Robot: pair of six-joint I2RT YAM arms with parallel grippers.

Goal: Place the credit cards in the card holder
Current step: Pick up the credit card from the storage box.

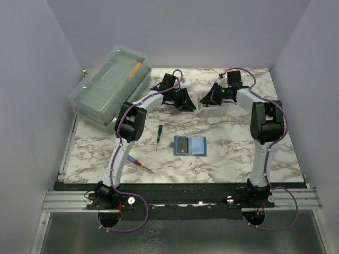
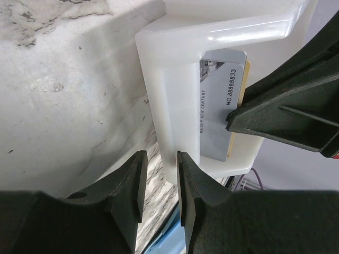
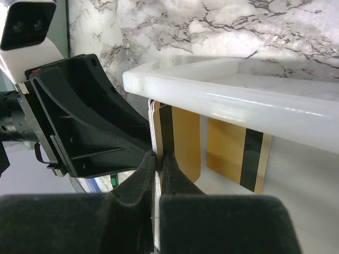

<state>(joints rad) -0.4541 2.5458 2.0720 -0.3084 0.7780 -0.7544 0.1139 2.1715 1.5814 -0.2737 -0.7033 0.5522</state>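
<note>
A small translucent white tray stands at the back middle of the table, with both grippers at it. My right gripper is shut on the edge of a gold credit card with a dark stripe, standing in the tray. A second gold striped card leans behind it. My left gripper is narrowly open around the tray's wall; the wall rests against one finger. A silver card shows there. The teal card holder lies open mid-table with a dark card in its left half.
A big clear lidded plastic box stands at the back left. A black-handled screwdriver and a red-handled one lie left of the card holder. Grey walls close in the table on three sides.
</note>
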